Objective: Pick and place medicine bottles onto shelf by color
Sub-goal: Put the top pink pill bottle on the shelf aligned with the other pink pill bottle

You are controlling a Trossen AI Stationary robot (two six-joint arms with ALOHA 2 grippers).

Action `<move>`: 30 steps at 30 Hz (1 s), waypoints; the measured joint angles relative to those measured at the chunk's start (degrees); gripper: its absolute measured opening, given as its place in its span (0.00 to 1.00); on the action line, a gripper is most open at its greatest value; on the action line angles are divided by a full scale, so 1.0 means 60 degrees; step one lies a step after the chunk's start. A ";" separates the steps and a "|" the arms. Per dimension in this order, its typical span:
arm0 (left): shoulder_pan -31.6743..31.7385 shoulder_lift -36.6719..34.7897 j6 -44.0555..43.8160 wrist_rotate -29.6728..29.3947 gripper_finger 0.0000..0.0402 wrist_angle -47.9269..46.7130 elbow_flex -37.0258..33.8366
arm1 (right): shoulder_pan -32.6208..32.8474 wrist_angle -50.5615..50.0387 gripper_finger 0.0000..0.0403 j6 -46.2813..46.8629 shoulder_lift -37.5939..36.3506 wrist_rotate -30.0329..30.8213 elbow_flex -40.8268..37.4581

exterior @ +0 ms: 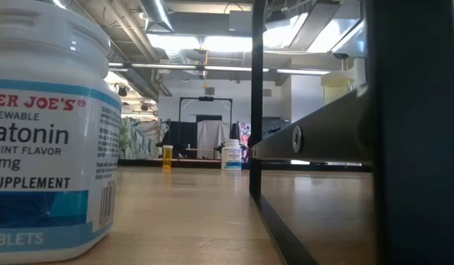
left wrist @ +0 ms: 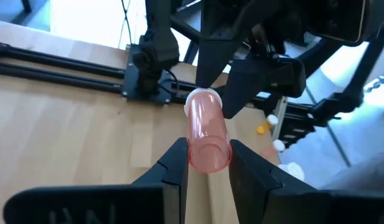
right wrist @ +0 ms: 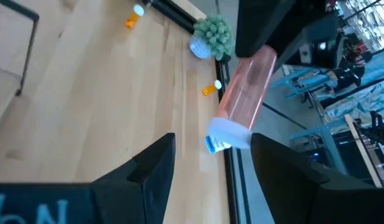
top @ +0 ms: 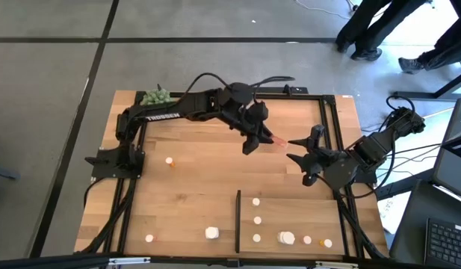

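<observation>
The left gripper (top: 254,140) is clenched on a pink bottle (left wrist: 206,133) and holds it in the air over the middle of the table (top: 185,194), well above the wood. The right gripper (top: 299,158) waits just beside it with its jaws released and wide, and the white cap (right wrist: 229,135) of the bottle is only just at its fingertips (right wrist: 155,163).

This looks like a handover from one arm to the other. To do it well, I think the right jaws must close on the part near the cap before the left jaws let go (otherwise the bottle will drop and roll). The right gripper should come squarely across the body, not on the rounded cap edge.

The long axis of the bottle runs from the left gripper toward the right one, roughly level. The cap end points to the right gripper. The shelf (top: 290,196) lies near the front edge, some bottles on it.
</observation>
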 joint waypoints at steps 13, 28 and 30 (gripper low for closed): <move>-0.0033 0.0000 -0.0478 0.0190 0.18 0.0373 0.0000 | -0.0025 0.0803 0.52 0.0051 0.0000 0.0505 -0.0007; -0.0262 0.0000 -0.0501 0.0058 0.18 0.0484 0.0000 | -0.0022 0.0803 0.45 0.0583 0.0004 0.0621 -0.0011; -0.0262 0.0000 -0.0503 0.0058 0.18 0.0488 0.0000 | -0.0022 0.0803 0.43 0.0579 0.0004 0.0617 -0.0011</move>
